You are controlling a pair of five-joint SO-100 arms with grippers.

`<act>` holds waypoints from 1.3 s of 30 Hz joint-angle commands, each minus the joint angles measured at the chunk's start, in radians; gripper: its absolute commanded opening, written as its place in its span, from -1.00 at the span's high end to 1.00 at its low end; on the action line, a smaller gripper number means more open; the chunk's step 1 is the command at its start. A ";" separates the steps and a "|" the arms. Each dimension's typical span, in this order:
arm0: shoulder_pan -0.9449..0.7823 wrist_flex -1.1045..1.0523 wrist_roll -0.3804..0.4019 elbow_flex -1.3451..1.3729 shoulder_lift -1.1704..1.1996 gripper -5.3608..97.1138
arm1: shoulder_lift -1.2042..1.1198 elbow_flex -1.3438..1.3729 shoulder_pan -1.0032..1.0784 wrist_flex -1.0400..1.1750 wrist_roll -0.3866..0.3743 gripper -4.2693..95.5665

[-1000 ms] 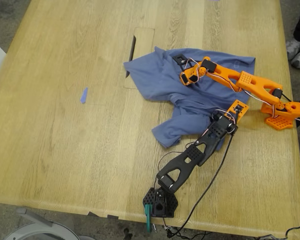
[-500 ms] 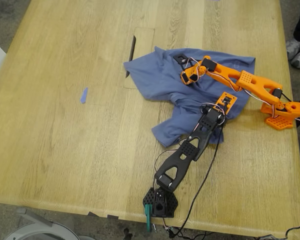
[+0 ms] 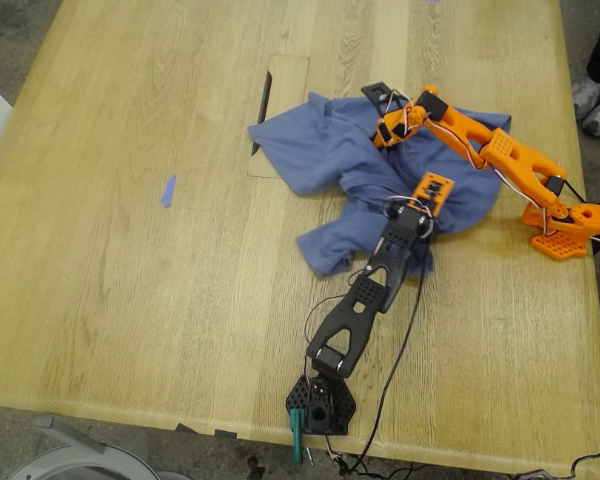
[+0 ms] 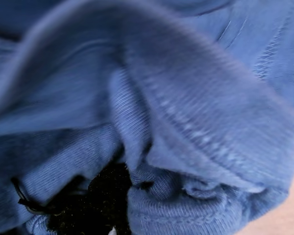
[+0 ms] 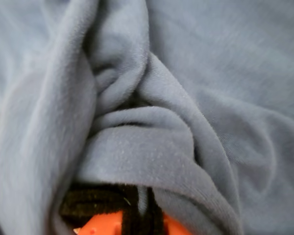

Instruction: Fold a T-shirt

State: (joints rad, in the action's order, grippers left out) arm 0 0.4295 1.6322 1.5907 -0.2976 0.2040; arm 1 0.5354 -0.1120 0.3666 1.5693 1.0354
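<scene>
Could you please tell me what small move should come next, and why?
I would probably draw the orange arm and the black arm gently apart to spread the T-shirt. It lies crumpled on the table, and both wrist views show bunched cloth at the jaws, so it looks too rumpled to fold cleanly.

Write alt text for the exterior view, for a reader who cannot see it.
A crumpled slate-blue cotton T-shirt lies on a light wooden table with two small robot arms reaching into it, an orange arm from the exterior view's right and a black arm from the near edge. A small blue scrap lies apart from it.
</scene>
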 commanded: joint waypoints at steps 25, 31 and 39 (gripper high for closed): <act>-0.272 0.224 -0.015 -0.026 0.638 0.90 | 0.460 -0.017 -0.075 0.104 0.026 0.92; -0.278 0.230 -0.017 -0.028 0.730 0.90 | 0.523 -0.017 -0.083 0.094 0.032 0.92; -0.308 0.250 -0.021 -0.029 0.850 0.90 | 0.612 -0.017 -0.061 0.077 0.038 0.92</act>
State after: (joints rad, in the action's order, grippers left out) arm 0 0.1565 1.8362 1.5769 -0.2945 0.8452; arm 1 1.0462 -0.1120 0.2945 1.6582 1.0677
